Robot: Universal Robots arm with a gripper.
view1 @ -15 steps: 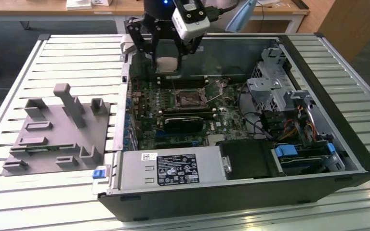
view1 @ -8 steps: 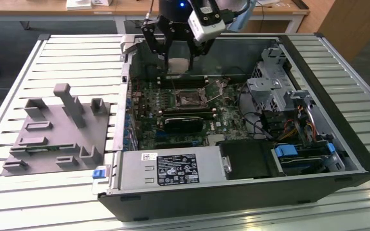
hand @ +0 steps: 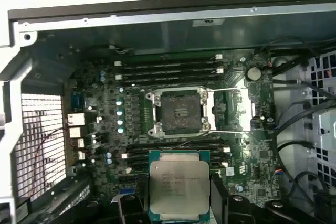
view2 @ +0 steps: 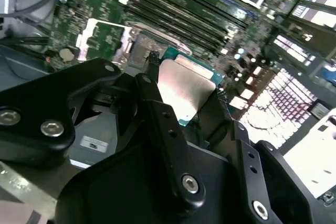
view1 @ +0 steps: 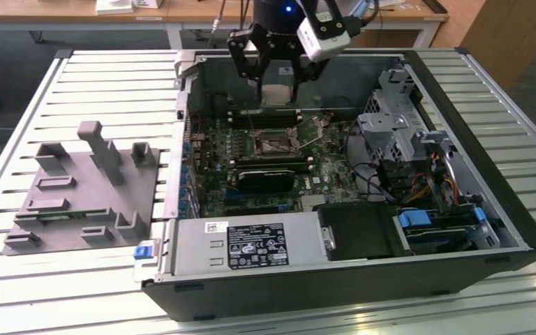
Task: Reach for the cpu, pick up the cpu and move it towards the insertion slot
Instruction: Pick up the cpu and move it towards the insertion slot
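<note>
inside the open computer case (view1: 491,230), the end effector (hand: 179,203) grips the cpu (hand: 179,184).

A grey fixture block (view1: 86,192) sits on the slatted table (view1: 26,293) beside the open computer case (view1: 343,279).

End effector (view1: 276,82) holds cpu (view1: 276,93) above insertion slot (view1: 275,145).

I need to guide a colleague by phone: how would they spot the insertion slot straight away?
Look inside the open computer case at the green motherboard. Near its middle, between banks of long memory slots, sits the insertion slot: a square socket with a shiny metal frame and a dark centre, unlike the narrow strips around it.
</note>
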